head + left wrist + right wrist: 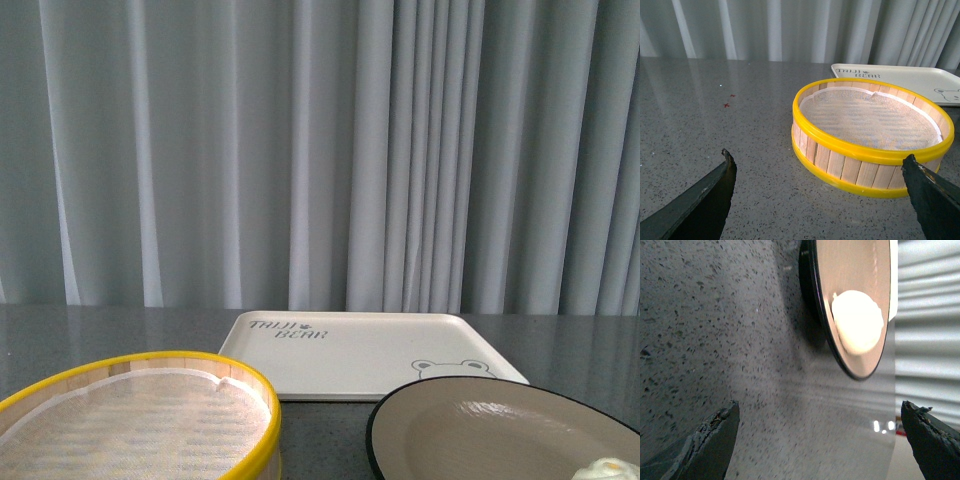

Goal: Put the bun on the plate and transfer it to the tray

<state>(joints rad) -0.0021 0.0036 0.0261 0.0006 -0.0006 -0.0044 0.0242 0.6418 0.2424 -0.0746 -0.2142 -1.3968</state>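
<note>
The white bun (857, 320) sits on the taupe plate (840, 265) with the black rim; in the front view only its top (608, 468) shows at the bottom right edge, on the plate (470, 420). The cream tray (340, 360) with grey lettering lies behind the plate and also shows in the left wrist view (910, 80). My right gripper (820, 415) is open and empty, a short way from the plate's rim. My left gripper (820, 165) is open and empty, just in front of the steamer basket. Neither arm shows in the front view.
A yellow-rimmed wooden steamer basket (872, 132) with a white mesh liner stands left of the plate, also in the front view (140, 415). The tabletop is grey speckled stone (715, 110). A grey curtain (320, 150) hangs behind the table.
</note>
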